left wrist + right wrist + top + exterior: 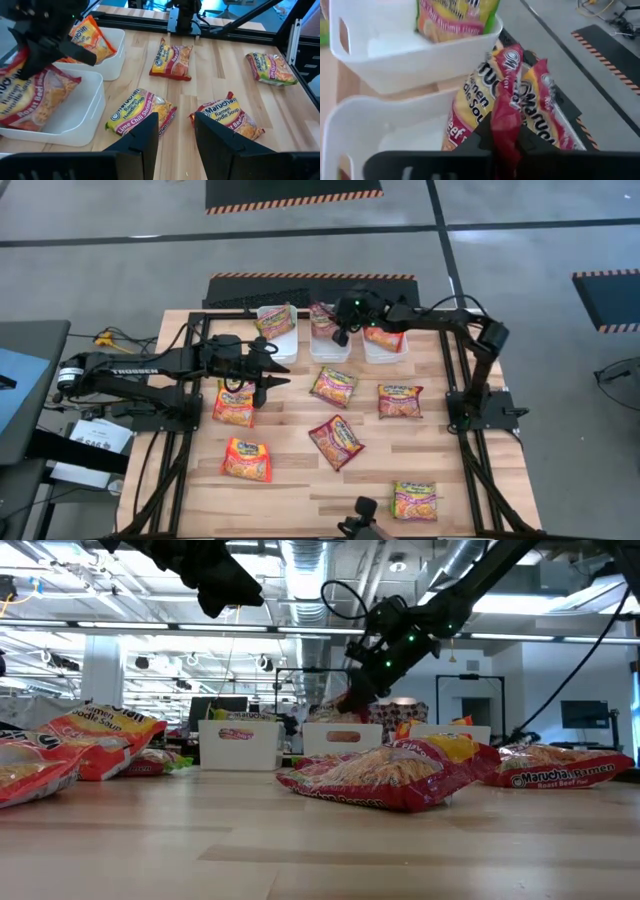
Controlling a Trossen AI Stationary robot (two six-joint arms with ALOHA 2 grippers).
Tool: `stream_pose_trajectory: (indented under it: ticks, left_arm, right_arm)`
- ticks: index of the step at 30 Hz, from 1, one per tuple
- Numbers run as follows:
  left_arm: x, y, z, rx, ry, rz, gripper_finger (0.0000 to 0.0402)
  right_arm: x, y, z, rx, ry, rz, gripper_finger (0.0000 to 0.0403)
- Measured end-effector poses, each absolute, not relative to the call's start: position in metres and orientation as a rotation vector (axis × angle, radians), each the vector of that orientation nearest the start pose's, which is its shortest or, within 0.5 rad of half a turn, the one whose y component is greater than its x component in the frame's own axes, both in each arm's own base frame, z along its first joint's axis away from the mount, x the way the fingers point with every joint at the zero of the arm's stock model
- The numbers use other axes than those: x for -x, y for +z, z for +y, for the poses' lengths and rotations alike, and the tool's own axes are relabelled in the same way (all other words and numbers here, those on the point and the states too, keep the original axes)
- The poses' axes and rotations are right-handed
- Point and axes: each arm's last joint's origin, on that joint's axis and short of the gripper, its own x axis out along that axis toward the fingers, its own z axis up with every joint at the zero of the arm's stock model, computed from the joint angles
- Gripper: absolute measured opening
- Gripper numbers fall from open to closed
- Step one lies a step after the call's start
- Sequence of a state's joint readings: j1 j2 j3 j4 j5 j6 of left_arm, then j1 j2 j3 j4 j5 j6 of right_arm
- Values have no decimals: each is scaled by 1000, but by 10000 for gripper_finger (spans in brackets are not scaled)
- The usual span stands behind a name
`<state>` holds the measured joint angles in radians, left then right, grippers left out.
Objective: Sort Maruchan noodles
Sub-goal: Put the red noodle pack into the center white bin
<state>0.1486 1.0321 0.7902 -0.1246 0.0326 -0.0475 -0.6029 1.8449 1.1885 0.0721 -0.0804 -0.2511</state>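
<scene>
Maroon packet (506, 125) end between jaws

counter (300, 490): light wood planks, black frame rails along its sides | far edge: three white bins (345, 345) in a row, side by side | loose on the wood: seven Maruchan noodles packets (334, 386), most well apart, one (414, 500) near the front right corner, one (247, 459) front left

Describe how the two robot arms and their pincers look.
Both arms are dark, jointed, with black cables. The left arm bears white lettering along its link; its pincer has two flat black fingers. The right pincer sits below a green light.
</scene>
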Motion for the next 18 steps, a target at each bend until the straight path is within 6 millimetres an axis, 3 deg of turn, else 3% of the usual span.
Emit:
stream_pose_trajectory:
  ticks: [9, 18]
  left_arm:
    - [-225, 295, 33, 79, 137, 365, 112]
    - [-223, 291, 33, 121, 147, 403, 112]
  right_arm:
    - [-333, 191, -229, 65, -497, 683, 119]
    - [-339, 206, -219, 42, -455, 762, 214]
